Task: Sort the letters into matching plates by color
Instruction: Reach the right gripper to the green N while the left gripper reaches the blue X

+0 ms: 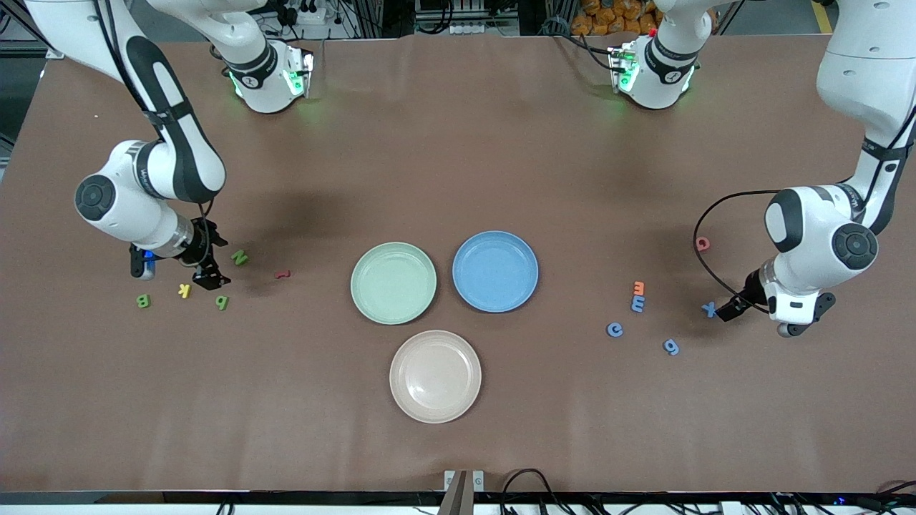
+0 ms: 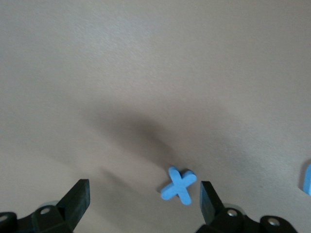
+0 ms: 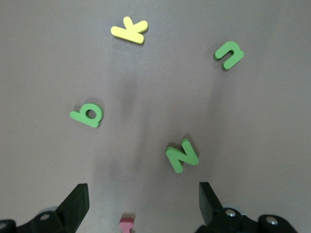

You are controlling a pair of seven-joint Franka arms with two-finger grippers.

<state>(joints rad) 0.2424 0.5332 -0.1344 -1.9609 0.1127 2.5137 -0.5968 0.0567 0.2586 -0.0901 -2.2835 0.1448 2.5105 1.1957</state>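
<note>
Step in hand: pre-grasp; no letter is on a plate yet. Nearest the front camera, the blue g (image 1: 671, 347) and c (image 1: 615, 330) lie toward the left arm's end. The left gripper (image 2: 143, 194), jaws spread and empty, hangs low over the blue X (image 2: 179, 185); it must descend and close. The right gripper (image 3: 141, 196), likewise spread, hangs over the green N (image 3: 181, 155), beside b (image 3: 87, 115). The green plate (image 1: 393, 282) and blue plate (image 1: 495, 271) sit mid-table, empty.
</note>
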